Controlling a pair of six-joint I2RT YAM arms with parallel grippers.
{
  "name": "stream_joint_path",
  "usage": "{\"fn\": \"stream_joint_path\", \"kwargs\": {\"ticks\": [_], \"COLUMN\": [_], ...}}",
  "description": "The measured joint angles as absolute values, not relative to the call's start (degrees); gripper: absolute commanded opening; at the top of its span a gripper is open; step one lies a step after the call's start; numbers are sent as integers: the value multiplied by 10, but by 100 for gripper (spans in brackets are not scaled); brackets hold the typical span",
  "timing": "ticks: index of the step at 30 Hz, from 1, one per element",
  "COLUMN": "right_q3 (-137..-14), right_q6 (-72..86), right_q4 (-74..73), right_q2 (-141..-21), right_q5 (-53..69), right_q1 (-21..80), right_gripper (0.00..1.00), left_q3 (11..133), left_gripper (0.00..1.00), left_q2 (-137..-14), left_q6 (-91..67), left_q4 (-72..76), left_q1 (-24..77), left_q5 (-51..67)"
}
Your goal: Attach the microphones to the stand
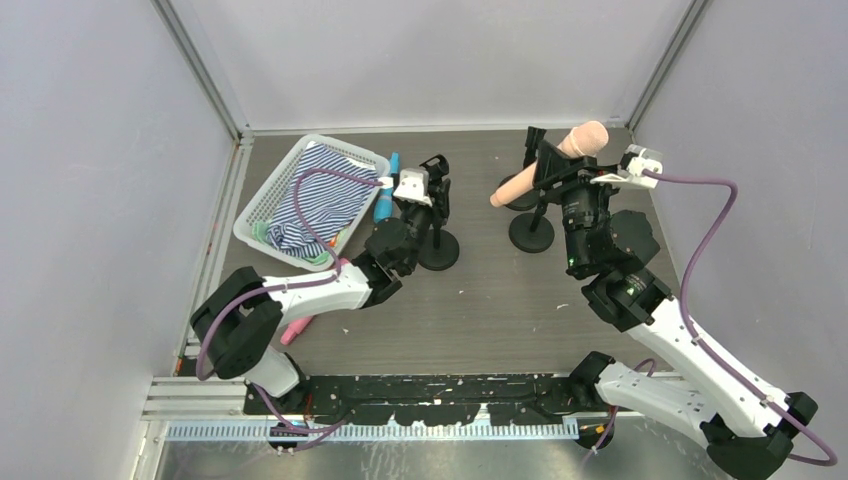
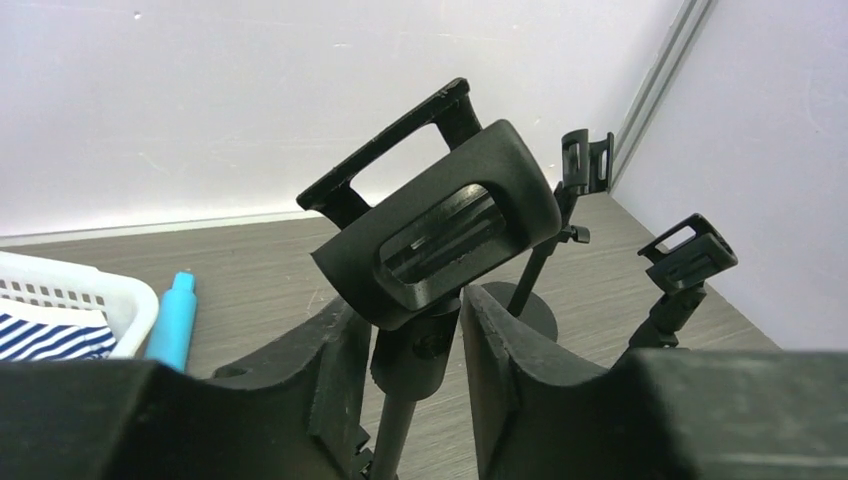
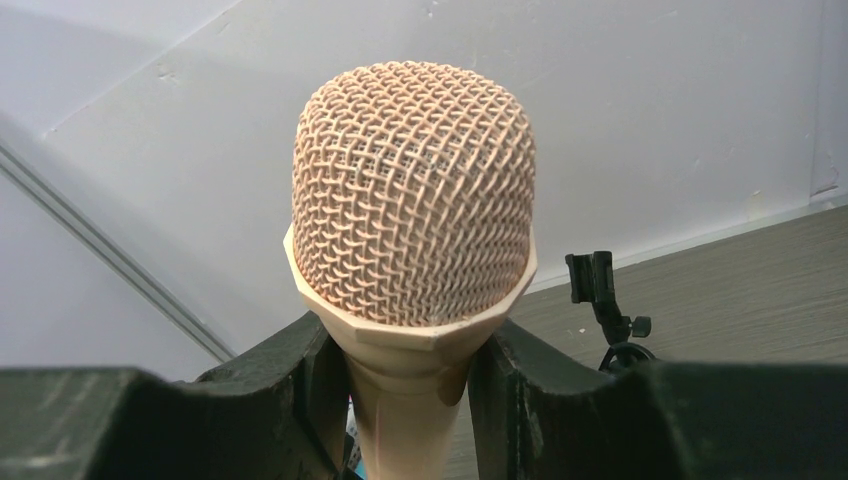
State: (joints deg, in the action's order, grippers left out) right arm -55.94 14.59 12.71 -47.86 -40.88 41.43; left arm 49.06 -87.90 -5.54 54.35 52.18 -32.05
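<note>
Right gripper (image 3: 410,385) pinched the peach-beige microphone (image 3: 412,190) below its head. Left gripper (image 2: 415,345) clamped a stand (image 2: 440,240) at its neck.

The left arm (image 1: 320,288) reaches forward and to its right from the base, forearm low, wrist angled upward. The left end effector (image 2: 415,345) has its two fingers (image 2: 335,365) pressed one on each side of the stem of a stand (image 2: 440,235), just under the clip. The right arm (image 1: 690,345) stretches forward and to its left, elbow bent and wrist carried high. The right end effector (image 3: 410,370) is clamped on the neck of the peach-beige microphone (image 3: 412,200), just below the mesh head, holding it aloft.
</note>
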Motion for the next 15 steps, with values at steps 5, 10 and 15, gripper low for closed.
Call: {"fn": "stream_joint_path", "kwargs": {"ticks": [5,10,15], "right_q3": [-559,-557,-550], "right_q6": [150,150,152], "right_q4": [123,137,159], "right_q2": [-476,-460,-444], "right_q5": [-379,-312,-273], "right_q1": [412,411,411], "right_gripper": [1,1,1], "left_q3": [491,491,490], "left_gripper": [2,0,0], "left_q2": [-879,-869,-832], "left_q6": [-35,-25,-45], "left_q4": [542,518,444], "left_q1": [521,519,506], "left_q5": [-320,-299,-216]}}
